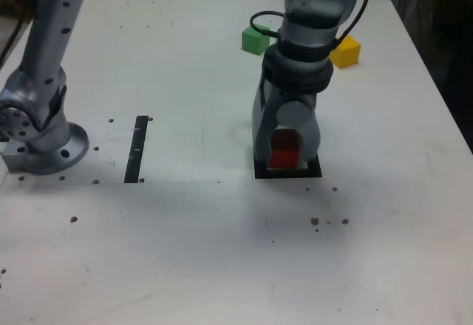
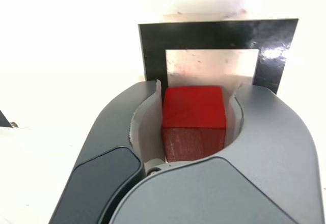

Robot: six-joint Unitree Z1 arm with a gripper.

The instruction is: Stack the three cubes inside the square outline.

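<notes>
The red cube (image 1: 284,148) (image 2: 193,117) sits between the jaws of my gripper (image 1: 287,164) (image 2: 198,89), which is shut on it. The gripper points straight down over the square outline (image 1: 315,170) (image 2: 153,46), holding the cube at or just above the outline's pale centre, towards its near side. I cannot tell whether the cube touches the table. The green cube (image 1: 255,40) and the yellow cube (image 1: 345,52) rest on the table at the back, behind the arm, the green one to the exterior view's left of the yellow one.
A narrow black strip (image 1: 137,148) lies on the white table to the exterior view's left of the outline. The arm's base (image 1: 41,144) stands at the far left. Small dark specks dot the table near the front.
</notes>
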